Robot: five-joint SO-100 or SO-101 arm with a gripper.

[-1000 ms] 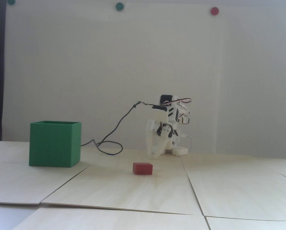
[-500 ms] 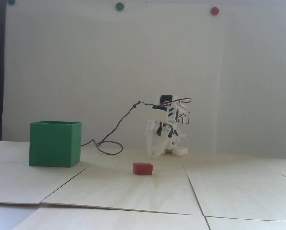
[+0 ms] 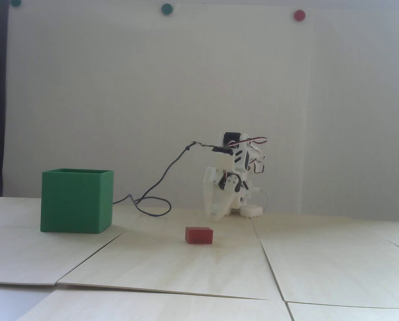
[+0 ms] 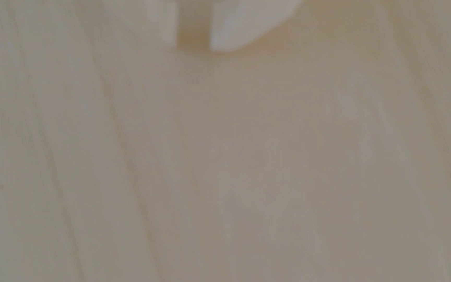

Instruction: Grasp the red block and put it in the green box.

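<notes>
In the fixed view the white arm sits folded at the back of the pale wooden table (image 3: pixel 319 267), its gripper (image 3: pixel 213 214) pointing down with the tips just above the surface. The wrist view shows the gripper (image 4: pixel 193 46) slightly parted, a narrow gap between its two blurred white fingers (image 4: pixel 229 29), pinching nothing. The red block (image 3: pixel 199 235) lies flat on the table just in front of the gripper, apart from it. The green box (image 3: pixel 76 200) stands upright well to the block's left. A dark cable (image 3: pixel 159 180) loops between box and arm.

Small white plastic arm (image 3: pixel 233 180), black servo blocks, red-white-black wires looped on top, thin dark cable (image 3: pixel 159 180) trailing off
</notes>
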